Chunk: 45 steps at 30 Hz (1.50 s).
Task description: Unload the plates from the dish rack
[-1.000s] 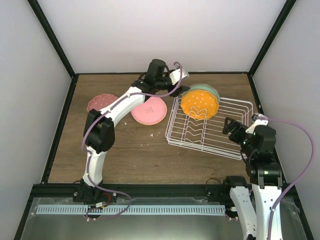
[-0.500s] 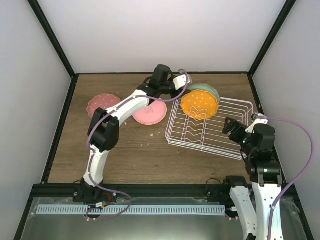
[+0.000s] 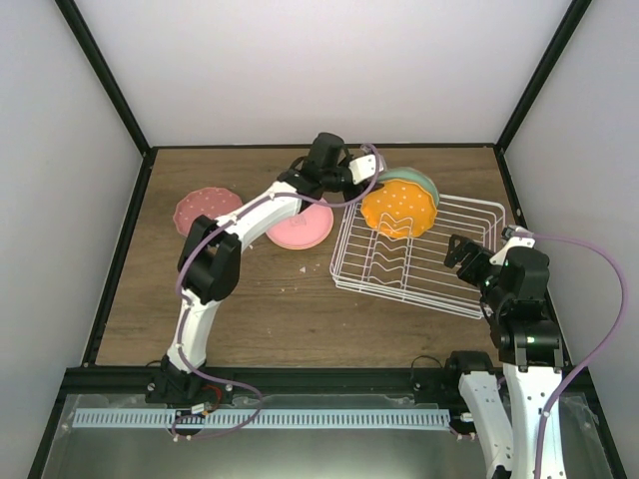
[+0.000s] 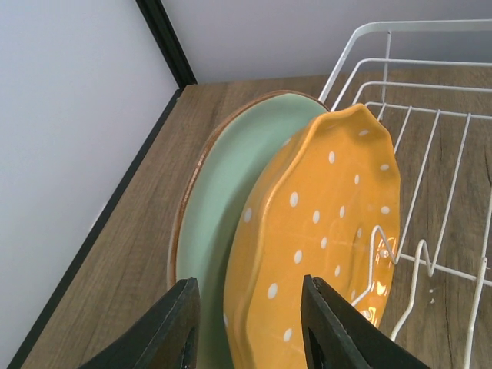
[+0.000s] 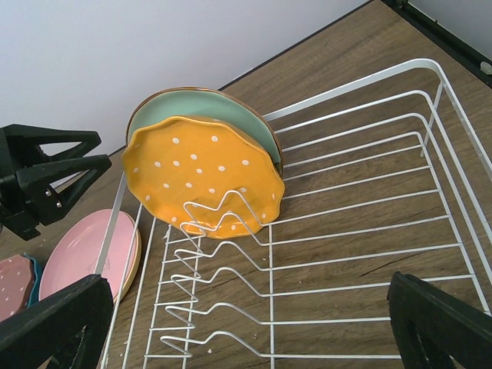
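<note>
Two plates stand upright at the far left end of the white wire dish rack (image 3: 401,294) (image 5: 430,65): a dotted orange plate (image 3: 398,207) (image 4: 323,231) (image 5: 204,173) in front and a mint green plate (image 3: 420,180) (image 4: 223,200) (image 5: 207,104) behind it. My left gripper (image 3: 371,178) (image 4: 247,280) is open just short of the orange plate's left rim, with a gap still showing. My right gripper (image 3: 461,254) (image 5: 250,283) hangs wide open over the rack's right part, holding nothing.
Left of the rack on the wooden table lie a pink plate (image 3: 300,228) (image 5: 77,254) and, further left, a dotted maroon plate (image 3: 205,208) (image 5: 11,284), each resting on another plate. Black frame posts and white walls close in the table at the back.
My left gripper has come down a little by the rack's left end and has narrowed its jaws just short of the orange plate's rim. The right arm has not moved.
</note>
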Each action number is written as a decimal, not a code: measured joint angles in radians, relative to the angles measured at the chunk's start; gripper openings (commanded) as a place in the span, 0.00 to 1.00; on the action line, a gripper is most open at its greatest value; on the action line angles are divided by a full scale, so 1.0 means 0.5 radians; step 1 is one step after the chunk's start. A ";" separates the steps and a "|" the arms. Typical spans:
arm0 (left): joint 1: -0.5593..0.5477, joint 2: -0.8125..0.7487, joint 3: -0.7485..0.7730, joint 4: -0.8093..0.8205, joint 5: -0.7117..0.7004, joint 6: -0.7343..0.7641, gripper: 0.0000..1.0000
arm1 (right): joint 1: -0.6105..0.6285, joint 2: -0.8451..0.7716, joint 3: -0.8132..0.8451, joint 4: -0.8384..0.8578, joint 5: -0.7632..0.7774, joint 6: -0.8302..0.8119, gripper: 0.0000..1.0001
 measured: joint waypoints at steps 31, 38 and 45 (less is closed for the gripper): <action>-0.029 0.182 0.000 0.100 -0.146 0.024 0.15 | 0.000 -0.008 0.007 -0.048 0.018 -0.001 1.00; -0.040 0.182 0.000 0.135 -0.214 -0.066 0.04 | 0.000 -0.024 0.007 -0.061 0.031 -0.001 1.00; -0.043 0.179 0.000 0.130 -0.250 -0.246 0.04 | 0.000 -0.035 0.007 -0.060 0.036 -0.001 1.00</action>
